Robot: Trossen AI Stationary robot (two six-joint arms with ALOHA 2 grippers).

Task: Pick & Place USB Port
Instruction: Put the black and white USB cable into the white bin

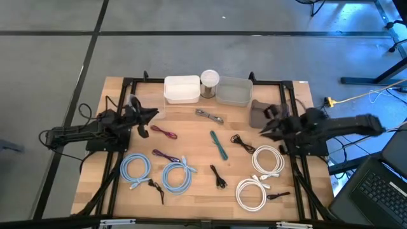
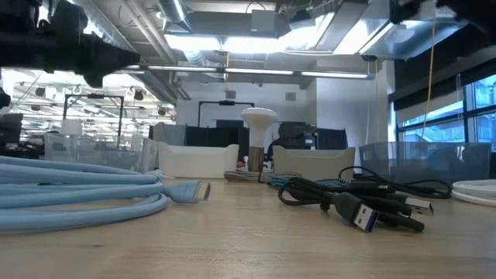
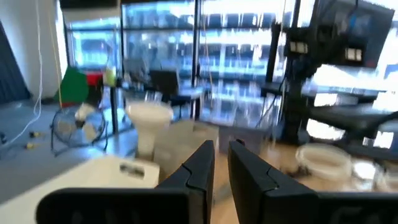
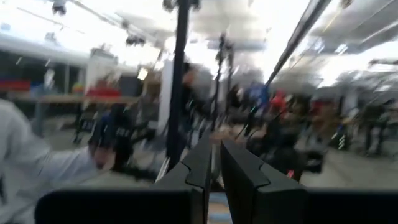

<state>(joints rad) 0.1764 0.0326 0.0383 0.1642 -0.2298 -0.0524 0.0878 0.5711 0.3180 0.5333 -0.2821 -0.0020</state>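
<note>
Several coiled USB cables lie flat on the wooden table (image 1: 191, 197): light blue ones (image 1: 135, 168) (image 1: 178, 175), white ones (image 1: 267, 159) (image 1: 252, 193), purple ones (image 1: 164, 131), a teal one (image 1: 219, 144) and black ones (image 1: 243, 143). In the low view a black cable's USB plug (image 2: 360, 215) rests on the wood. My left gripper (image 1: 151, 114) hovers raised at the table's left side, shut with nothing in it (image 3: 221, 155). My right gripper (image 1: 266, 129) is raised at the right side, above the white coils, also shut with nothing in it (image 4: 216, 155).
At the far edge stand a white box (image 1: 181, 89), a white-lidded jar (image 1: 210, 81) and a clear bin (image 1: 234, 91). A bundled grey cable (image 1: 208, 116) lies in front of them. A dark see-through bin stands near my right gripper. A black frame (image 1: 127, 86) borders the table.
</note>
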